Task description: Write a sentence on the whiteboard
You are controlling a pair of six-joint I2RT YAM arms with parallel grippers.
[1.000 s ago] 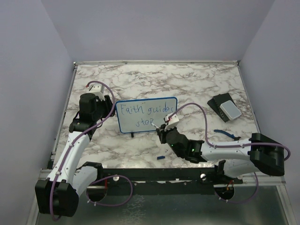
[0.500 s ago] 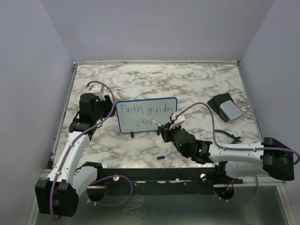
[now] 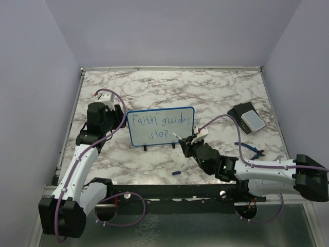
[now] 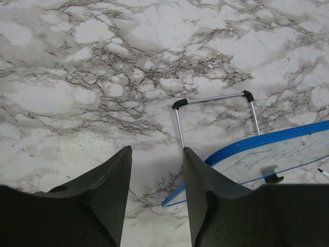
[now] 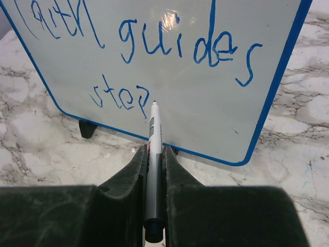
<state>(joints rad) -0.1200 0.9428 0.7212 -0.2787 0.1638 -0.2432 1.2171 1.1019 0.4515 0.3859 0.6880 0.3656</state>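
Right gripper (image 5: 154, 152) is squeezed narrow on one marker (image 5: 153, 131), pinched between both fingers with the tip pointing up at the whiteboard (image 5: 198, 110). The tip sits just right of the "p" in the bottom line; can't really tell if it's touching the surface or just off it.

Left gripper (image 4: 157, 150) is part-way open with nothing between its two fingers. It hangs over the marble table (image 4: 77, 62) behind the board's left end, near the one wire stand (image 4: 213, 99).

One whiteboard, upright around the middle of the table, a bit left. The sentence (image 5: 177, 49) is three blue words so far: "Faith guides" on top, "step" below.

Also out there: one dark block with a grey pad (image 3: 247, 119) far right, and one small blue bit (image 3: 176, 173) near the front edge.
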